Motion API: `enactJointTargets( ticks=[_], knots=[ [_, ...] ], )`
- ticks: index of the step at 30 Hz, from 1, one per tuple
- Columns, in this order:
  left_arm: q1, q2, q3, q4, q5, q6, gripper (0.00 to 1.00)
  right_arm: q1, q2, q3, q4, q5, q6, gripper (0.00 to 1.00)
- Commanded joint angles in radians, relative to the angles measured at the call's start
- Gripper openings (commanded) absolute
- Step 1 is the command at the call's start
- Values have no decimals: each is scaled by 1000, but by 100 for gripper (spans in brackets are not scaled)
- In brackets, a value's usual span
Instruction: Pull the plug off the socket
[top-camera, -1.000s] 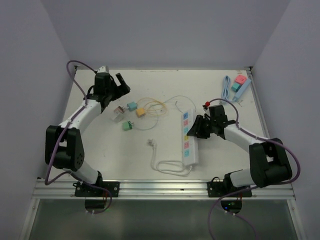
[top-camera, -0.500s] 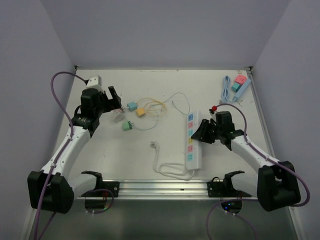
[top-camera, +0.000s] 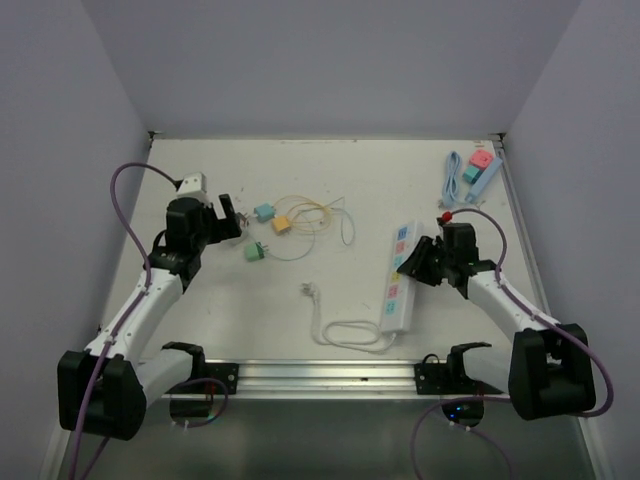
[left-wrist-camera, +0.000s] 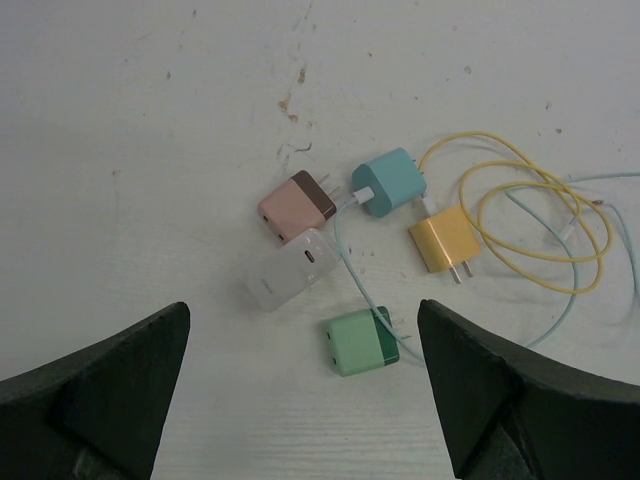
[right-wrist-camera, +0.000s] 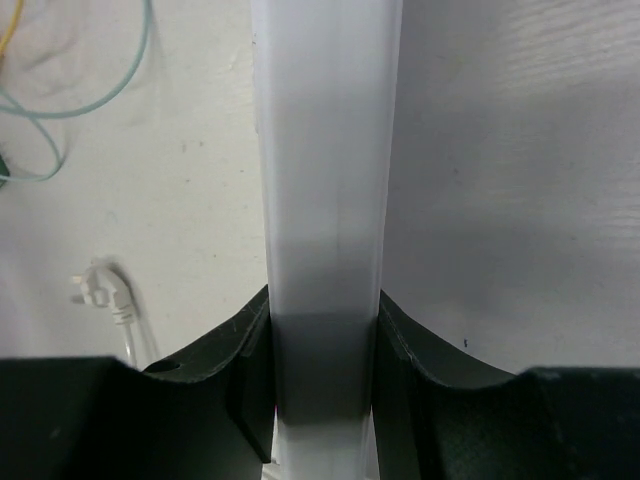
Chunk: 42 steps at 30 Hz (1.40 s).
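Right jaws clamp the long white plastic power strip with coloured sockets (top-camera: 400, 272), right of the desk's (top-camera: 330, 170) centre, likely to steady it. No plug shows in it. Small coloured charger plugs (left-wrist-camera: 362, 341) lie loose towards the far-left corner, beneath wide-apart left jaws.

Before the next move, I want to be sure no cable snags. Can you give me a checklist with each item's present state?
1. Right gripper clamped on the power strip: ok.
2. Left gripper open, holding nothing: ok.
3. Power strip sockets free of chargers, seen from above: ok.
4. Green charger and white charger lying loose on the table below the left gripper: ok.
5. Strip's own plug loose on the table: ok.
6. Yellow cable free of the teal cable: cannot tell; they cross.
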<state>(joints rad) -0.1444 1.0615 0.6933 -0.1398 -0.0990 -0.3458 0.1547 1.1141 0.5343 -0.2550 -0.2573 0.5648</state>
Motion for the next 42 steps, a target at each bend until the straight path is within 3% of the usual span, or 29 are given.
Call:
enactJointTargets(
  ticks=[1,5,8,9,12,15,20,22,29,35,42],
  knots=[
    [6,-37,-17,98,-19,44,99,-53,75,20,89,-58,-2,0],
    [5,-49,-43,123,-16,47,99,-132,145,38,100,-118,-14,0],
    [-1,-52,-41,123,-24,56,99,-150,159,88,15,-24,-43,19],
    [-3,-55,-41,123,-33,59,99,-152,152,99,-34,4,-51,35],
    [-7,-54,-40,123,-45,62,99,-152,125,139,-122,139,-62,62],
    [-17,-46,-40,123,-51,64,99,-150,76,171,-185,227,-65,75],
    [-32,-31,-37,143,-61,62,99,-149,-5,222,-221,211,-88,87],
    [-37,-23,-34,157,-62,61,99,-124,-16,239,-221,164,-106,87],
    [-40,-11,-31,154,-68,57,99,292,75,369,-265,197,-180,86],
    [-40,-14,-31,149,-90,56,99,604,272,476,-253,246,-152,84],
    [-41,-20,-29,143,-114,54,99,789,553,671,-357,309,-181,83]
  ],
)
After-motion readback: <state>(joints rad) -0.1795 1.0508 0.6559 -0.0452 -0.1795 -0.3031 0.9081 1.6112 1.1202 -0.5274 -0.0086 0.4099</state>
